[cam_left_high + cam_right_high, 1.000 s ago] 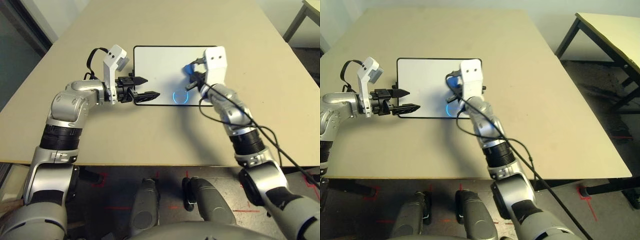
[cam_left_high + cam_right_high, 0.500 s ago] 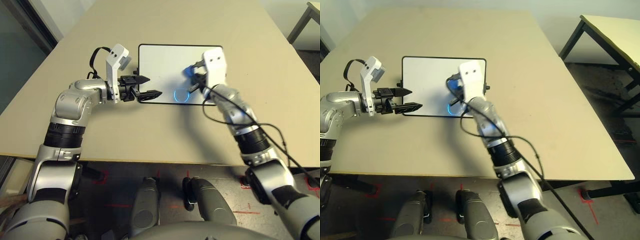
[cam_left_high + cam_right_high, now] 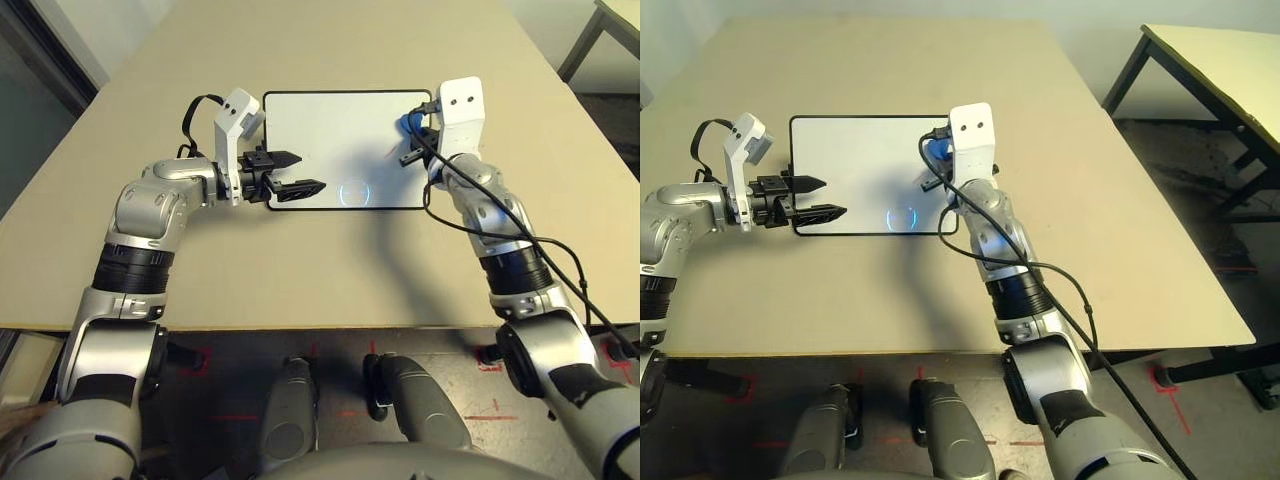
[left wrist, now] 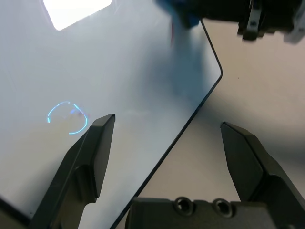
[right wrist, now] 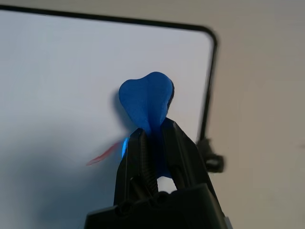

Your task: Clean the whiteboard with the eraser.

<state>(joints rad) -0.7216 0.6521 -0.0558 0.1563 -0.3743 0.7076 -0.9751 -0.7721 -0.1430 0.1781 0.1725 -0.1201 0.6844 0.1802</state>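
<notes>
Eraser point(image 5: 145, 102): pinched in the closed right gripper point(image 5: 152, 143), over the whiteboard's point(image 3: 330, 130) right end.
Left gripper point(image 3: 297, 172): spread wide, empty, straddling the whiteboard's left near corner.
Whiteboard: flat on the tabletop point(image 3: 300, 270), mid-far.

The whiteboard point(image 3: 340, 150) lies flat on the table point(image 3: 330, 270), white with a thin black frame and rounded corners, bearing a faint blue circle near its near edge and a short red mark. The eraser point(image 5: 145, 102), bright blue and rounded, is pinched in the right tool point(image 5: 155, 143) over the board's right end.
</notes>
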